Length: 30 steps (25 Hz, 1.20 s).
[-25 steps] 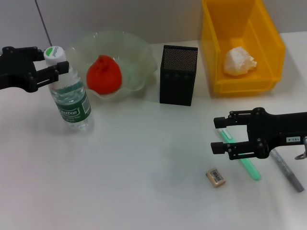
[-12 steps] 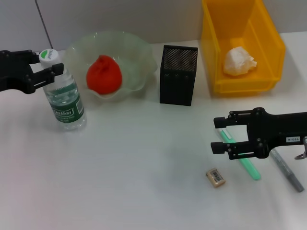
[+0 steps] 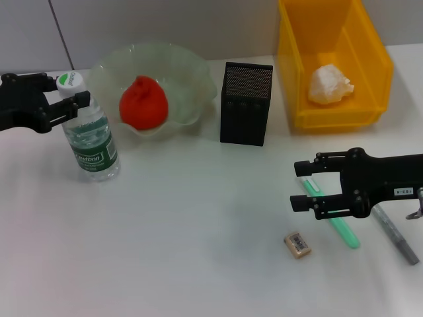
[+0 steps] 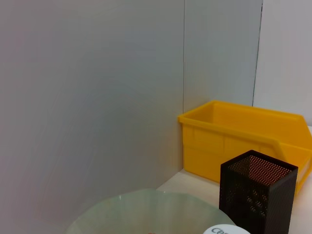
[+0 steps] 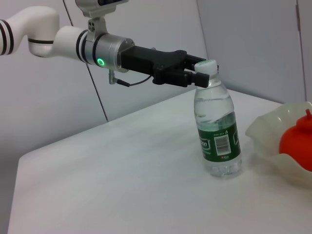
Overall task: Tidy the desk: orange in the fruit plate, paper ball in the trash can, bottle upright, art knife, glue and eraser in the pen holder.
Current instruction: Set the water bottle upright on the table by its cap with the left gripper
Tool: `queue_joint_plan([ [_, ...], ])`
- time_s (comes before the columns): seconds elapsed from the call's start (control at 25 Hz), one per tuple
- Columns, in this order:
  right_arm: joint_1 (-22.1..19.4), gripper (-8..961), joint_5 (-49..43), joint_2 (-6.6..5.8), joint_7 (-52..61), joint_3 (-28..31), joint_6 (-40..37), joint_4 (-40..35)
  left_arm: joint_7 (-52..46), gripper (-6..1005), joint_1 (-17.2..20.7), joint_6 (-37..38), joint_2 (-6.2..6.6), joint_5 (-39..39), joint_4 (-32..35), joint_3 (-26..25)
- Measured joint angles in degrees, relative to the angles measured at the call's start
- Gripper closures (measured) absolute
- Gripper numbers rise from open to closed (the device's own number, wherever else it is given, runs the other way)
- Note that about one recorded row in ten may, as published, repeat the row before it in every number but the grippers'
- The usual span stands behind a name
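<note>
Bottle stood upright, left end effector at its cap

The left end effector (image 3: 68, 101) seems clamped on the bottle (image 3: 90, 137) neck; the right end effector (image 3: 301, 186) hovers open, empty, above the table (image 3: 198, 231).

Orange (image 3: 143, 102) in fruit plate (image 3: 188, 72); bottle (image 3: 89, 132) left, pen holder (image 3: 246, 104) right; paper ball (image 3: 329, 84) in trash can (image 3: 370, 59).

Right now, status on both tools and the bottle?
Left tool shut on bottle neck, bottle upright beside fruit plate. Right tool open, above green art knife. Nothing blocking.
</note>
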Motion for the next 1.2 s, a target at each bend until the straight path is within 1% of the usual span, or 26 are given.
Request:
queue_joint_plan([
  [0.68, 0.0, 225, 0.0, -0.14, 0.14, 0.0, -0.01, 0.0, 0.1, 540, -0.2, -0.2, 0.0, 0.08, 0.0, 0.01],
  [1.2, 0.05, 224, -0.01, -0.15, 0.16, 0.0, 0.0, 0.0, 0.78, 538, -0.13, -0.59, -0.37, 0.24, -0.05, 0.06],
])
